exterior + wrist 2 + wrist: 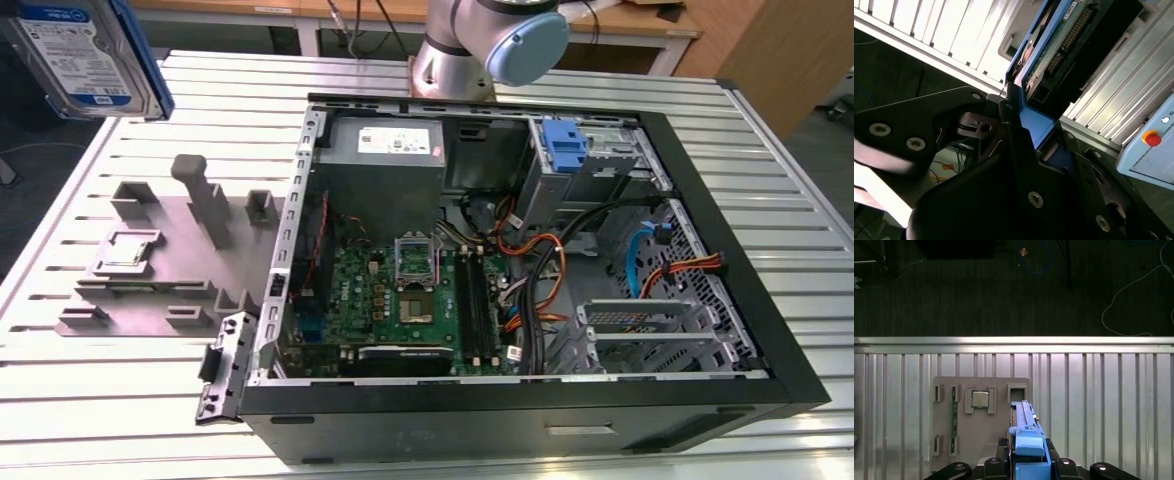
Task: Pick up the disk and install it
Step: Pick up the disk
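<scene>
One slatted metal table (120, 420) carries everything. On it lies an open black computer case (534, 425), its boards and cables exposed, with a bare blue bracket (567, 150) on the drive cage at its far side. The arm (507, 40) rises behind the case. Toward the exterior view's left, beside the case, sits a grey holder plate (160, 270) with upright posts and pockets.

The disk (74, 50) hangs in the air at the exterior view's upper left, label showing, well apart from the case. In the first wrist view it is edge-on over the holder plate. In the second wrist view the gripper (1031, 130) has its black jaws pinching the disk's blue carrier, the drive's circuit board facing the camera.

A small square chip (980, 399) rests in one pocket of the plate, with a green strip (954, 412) just beside it.
</scene>
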Robot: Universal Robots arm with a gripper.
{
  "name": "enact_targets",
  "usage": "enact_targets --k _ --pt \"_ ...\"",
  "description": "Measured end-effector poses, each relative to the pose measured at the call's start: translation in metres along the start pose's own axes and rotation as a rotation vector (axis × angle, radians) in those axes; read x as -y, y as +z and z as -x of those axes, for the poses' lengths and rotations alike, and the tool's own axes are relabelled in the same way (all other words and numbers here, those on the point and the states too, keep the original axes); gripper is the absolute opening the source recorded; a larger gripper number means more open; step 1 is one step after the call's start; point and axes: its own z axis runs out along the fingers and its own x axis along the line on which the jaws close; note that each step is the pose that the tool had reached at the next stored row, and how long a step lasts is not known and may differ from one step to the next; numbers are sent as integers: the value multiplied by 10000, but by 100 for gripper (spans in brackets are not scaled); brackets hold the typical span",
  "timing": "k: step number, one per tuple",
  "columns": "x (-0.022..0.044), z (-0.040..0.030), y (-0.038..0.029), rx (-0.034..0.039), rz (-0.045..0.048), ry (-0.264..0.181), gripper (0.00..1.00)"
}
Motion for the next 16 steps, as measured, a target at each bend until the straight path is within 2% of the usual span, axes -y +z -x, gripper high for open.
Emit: enact_targets --k 16 --pt "-1 4 -175 0 1 0 37"
